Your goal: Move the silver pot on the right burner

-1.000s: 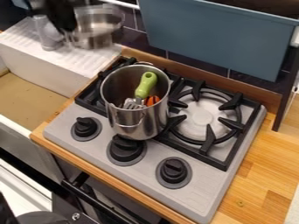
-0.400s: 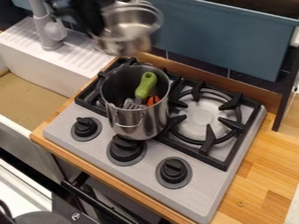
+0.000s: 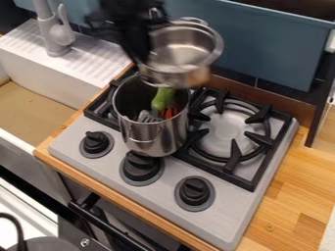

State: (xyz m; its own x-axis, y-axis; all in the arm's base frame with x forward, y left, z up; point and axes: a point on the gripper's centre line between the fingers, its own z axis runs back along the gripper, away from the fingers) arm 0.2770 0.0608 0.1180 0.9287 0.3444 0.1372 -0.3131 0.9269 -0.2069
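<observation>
Judge this as the carry, past the grasp and short of the placing. Pinching the pot (image 3: 182, 53) by its rim, on the side toward the left of the view, with the gripper (image 3: 145, 58). Holding the pot in the air near the top of the view, in front of the blue panel (image 3: 265, 46), with its lower edge overlapping the back rim of the tall pot (image 3: 154, 138). Cannot tell how much room to allow between the two, nor how deep to call the grip.

Next, go on toward the right burner (image 3: 227, 131), keeping enough height to clear the tall pot and the green handle (image 3: 161, 99) inside it. Centre the pot over the ring of the right burner, level it, then lower gently onto the grate arms (image 3: 234, 157). Let go only after feeling all of the base supported, and back off upward without dragging the rim.

Watch for knocking the tall pot on the way across, or for setting down half on the burner and half against its neighbour. Expect some sag or swing away from the gripper, being held at one side only, so move slowly on the descent.
</observation>
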